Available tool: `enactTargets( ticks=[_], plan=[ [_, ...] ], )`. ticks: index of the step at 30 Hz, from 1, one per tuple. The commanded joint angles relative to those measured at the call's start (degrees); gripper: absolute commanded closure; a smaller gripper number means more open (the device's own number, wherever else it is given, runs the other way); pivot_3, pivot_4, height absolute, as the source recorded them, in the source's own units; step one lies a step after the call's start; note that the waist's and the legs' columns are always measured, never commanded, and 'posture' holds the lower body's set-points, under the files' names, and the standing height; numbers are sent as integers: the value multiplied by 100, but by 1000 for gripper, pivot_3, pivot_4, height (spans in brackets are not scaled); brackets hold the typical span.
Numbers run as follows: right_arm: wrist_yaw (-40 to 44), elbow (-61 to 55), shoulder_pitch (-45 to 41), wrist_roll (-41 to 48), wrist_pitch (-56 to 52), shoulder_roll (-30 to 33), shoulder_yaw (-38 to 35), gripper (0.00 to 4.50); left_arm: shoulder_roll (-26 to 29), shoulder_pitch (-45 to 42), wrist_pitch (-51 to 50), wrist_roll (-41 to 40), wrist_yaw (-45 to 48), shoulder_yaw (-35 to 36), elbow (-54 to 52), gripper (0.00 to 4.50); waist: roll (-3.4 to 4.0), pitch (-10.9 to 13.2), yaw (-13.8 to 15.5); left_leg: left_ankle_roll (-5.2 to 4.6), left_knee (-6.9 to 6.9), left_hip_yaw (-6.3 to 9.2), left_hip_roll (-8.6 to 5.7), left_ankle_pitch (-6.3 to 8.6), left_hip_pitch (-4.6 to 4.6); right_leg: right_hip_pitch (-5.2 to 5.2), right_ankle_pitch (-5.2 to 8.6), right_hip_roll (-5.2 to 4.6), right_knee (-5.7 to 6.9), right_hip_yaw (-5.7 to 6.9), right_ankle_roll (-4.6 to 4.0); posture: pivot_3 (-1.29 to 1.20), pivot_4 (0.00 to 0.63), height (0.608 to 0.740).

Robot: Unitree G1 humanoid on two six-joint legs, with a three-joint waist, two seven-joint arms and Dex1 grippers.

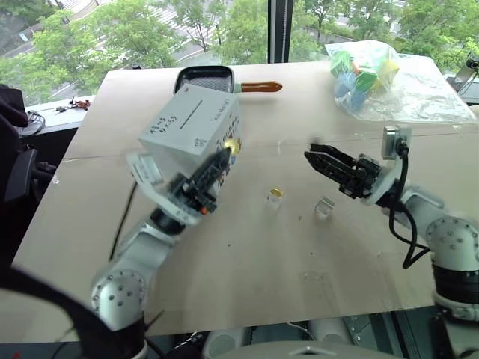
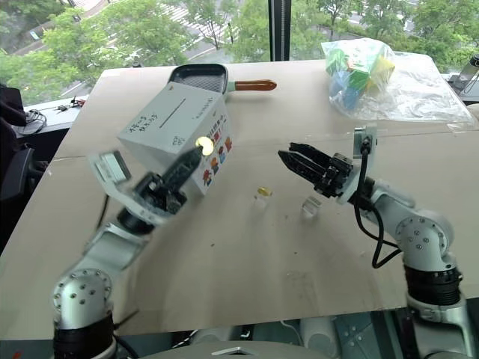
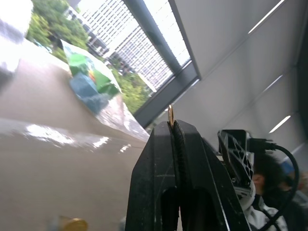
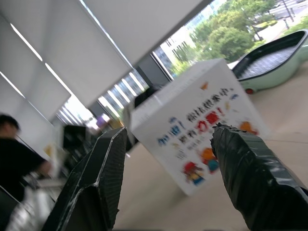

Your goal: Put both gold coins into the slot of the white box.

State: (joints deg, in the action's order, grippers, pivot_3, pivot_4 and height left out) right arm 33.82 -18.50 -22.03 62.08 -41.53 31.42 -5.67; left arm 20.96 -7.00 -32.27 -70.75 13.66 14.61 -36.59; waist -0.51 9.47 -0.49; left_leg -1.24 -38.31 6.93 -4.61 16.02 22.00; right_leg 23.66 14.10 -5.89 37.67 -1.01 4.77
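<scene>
The left gripper (image 1: 224,155) is lifted above the table (image 1: 247,254) with its two black fingers pressed flat together on one gold coin (image 2: 203,143), held edge-up at the very fingertips. In the left wrist view only a thin sliver of that coin's rim rises above the pads. The coin sits close in front of the white box (image 1: 193,127), near its picture face, while the thin slot (image 1: 190,114) lies on the handwritten face that tilts up and back.

The step in hand looks like carrying this coin to the slot. To do it well, the coin's edge should run parallel to the slit before it goes in, and the grip is so shallow that any scrape on the cardboard could flick the coin away. The box is light and tilted, so a push may shift it toward the black pan (image 1: 203,77) behind.

The second gold coin (image 1: 276,193) rests on a small clear block on the table, with another clear block (image 1: 324,207) just beside it.

The right gripper (image 1: 317,158) hovers with its jaws spread well apart and nothing between them, pointing toward the box. It could steady the box if needed.
</scene>
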Motion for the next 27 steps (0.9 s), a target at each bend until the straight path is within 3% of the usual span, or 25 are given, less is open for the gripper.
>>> enactTargets(
  ticks=[1,6,12,14,27],
  plan=[
    [922,253,-576,-782,751,182,72,1368,315,-841,88,483,-873,142,-325,4500,-6,5,-25,3,0,-5,1,-2,-3,-1,0,1,1,-5,0,0,150,721],
    [1614,714,-1303,-1715,1415,233,346,1368,915,-1881,-492,1600,-1981,-135,-24,4500,-10,7,-27,19,2,-5,1,-11,-3,0,-1,5,-2,-5,2,0,150,721],
    [2086,905,-1896,-2448,1899,199,648,1368,2041,-1910,-1637,2609,-2074,-576,190,4500,-15,12,-34,16,11,-4,0,-8,52,67,7,2,4,-9,14,0,150,721],
    [2185,931,-1993,-2635,2016,191,721,1368,2059,-2025,-1891,2668,-2142,-505,248,4500,-15,12,-25,17,4,-2,0,-8,88,99,7,0,10,-8,14,0,150,721],
    [2039,825,-2036,-2667,1916,-269,627,1368,1605,-2332,-2895,2884,-2209,-143,461,4500,-19,14,-23,19,-2,0,-4,-10,89,99,7,-7,20,-4,14,0,150,721]
  ],
)
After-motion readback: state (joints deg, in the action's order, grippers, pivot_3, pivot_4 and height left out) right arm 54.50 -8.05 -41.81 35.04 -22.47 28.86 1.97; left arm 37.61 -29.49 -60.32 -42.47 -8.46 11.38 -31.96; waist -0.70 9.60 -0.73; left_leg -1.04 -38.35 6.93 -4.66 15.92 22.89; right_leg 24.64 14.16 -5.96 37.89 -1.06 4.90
